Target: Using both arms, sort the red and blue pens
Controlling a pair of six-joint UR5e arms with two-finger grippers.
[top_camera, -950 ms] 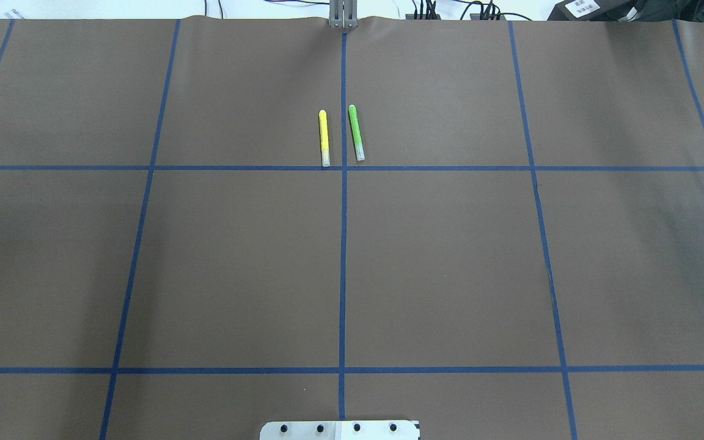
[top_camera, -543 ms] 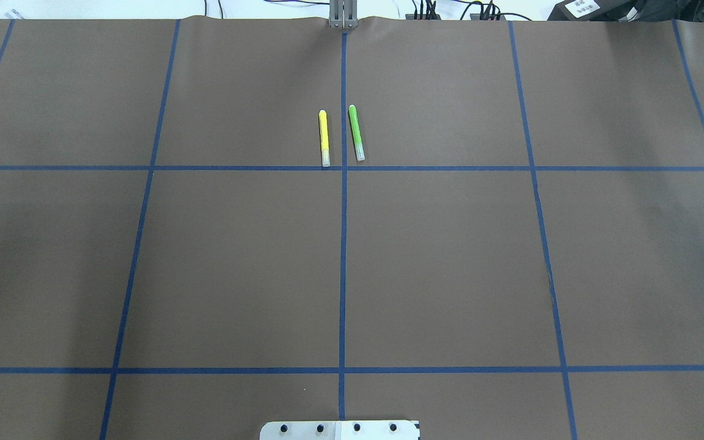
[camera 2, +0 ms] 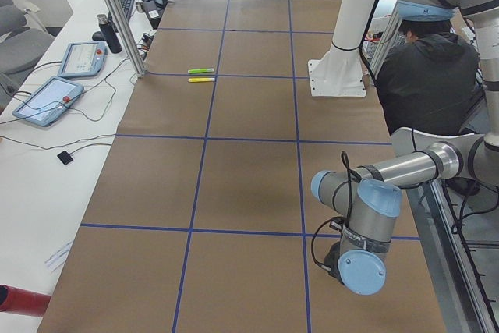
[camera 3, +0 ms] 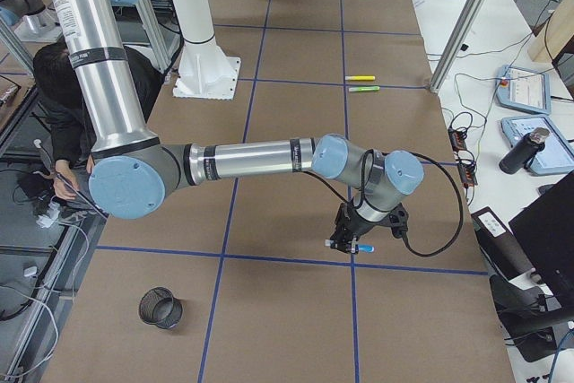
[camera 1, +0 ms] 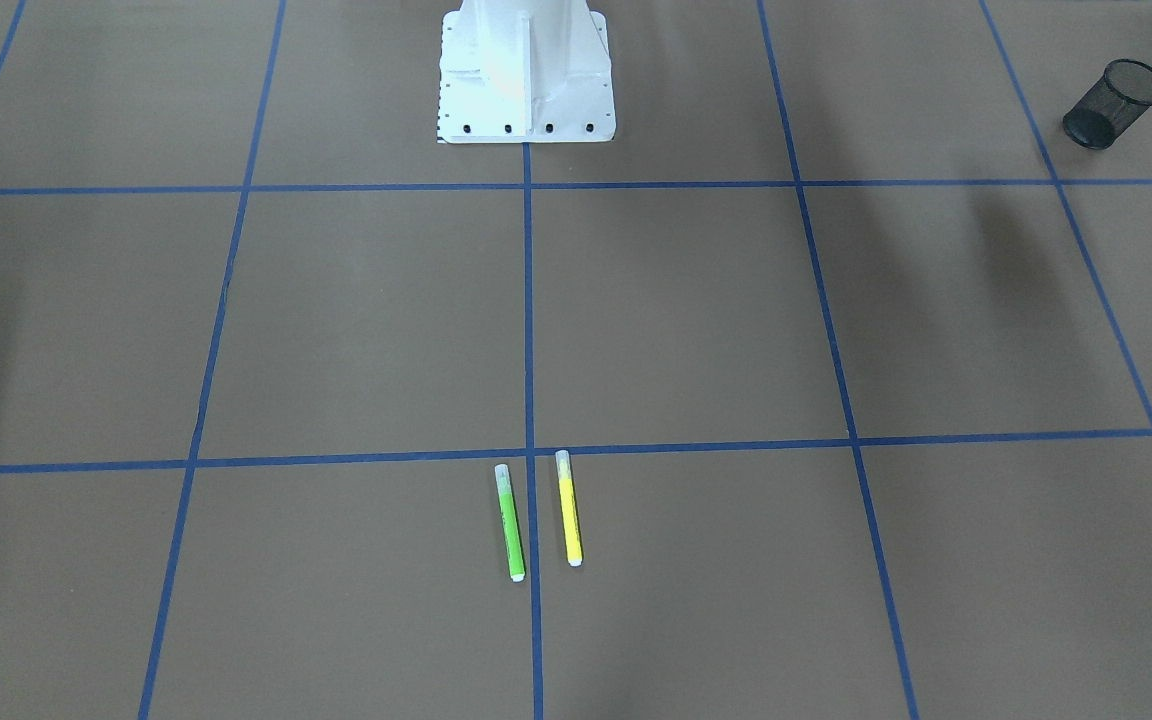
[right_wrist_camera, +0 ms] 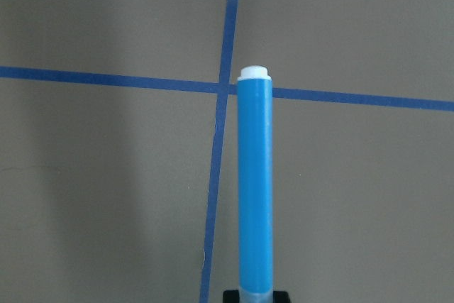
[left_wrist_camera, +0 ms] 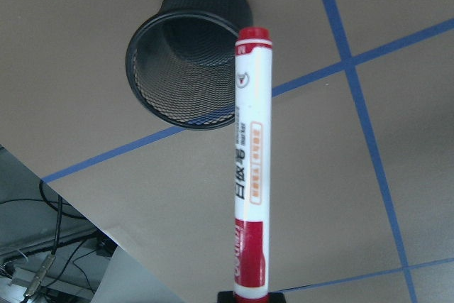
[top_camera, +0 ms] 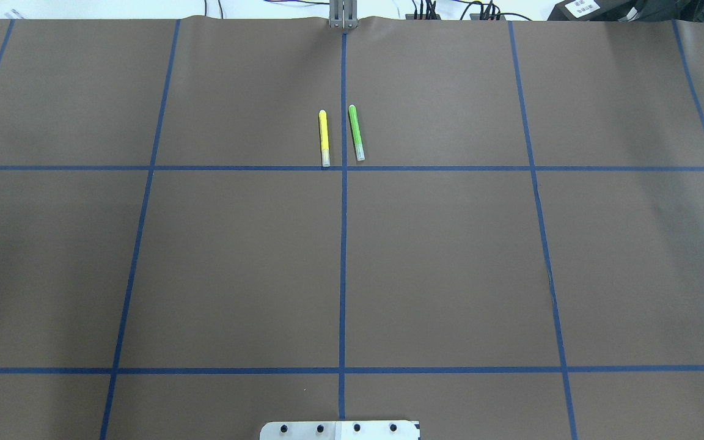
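Grip status: we see left gripper (left_wrist_camera: 250, 296) closed on red pen (left_wrist_camera: 250, 168) near mesh cup (left_wrist_camera: 186, 69) at the left end of the bench (camera 1: 686, 320), right gripper (right_wrist_camera: 255, 294) closed on blue pen (right_wrist_camera: 255, 182) toward its right end.

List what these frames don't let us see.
Left claw: left wrist view crops it at the bottom edge; only a black sliver shows under the red pen.
Right claw: likewise in the right wrist view, below the blue pen.
Left arm and right arm: outside the overhead view.
Front-facing view: top edge cuts the red pen.
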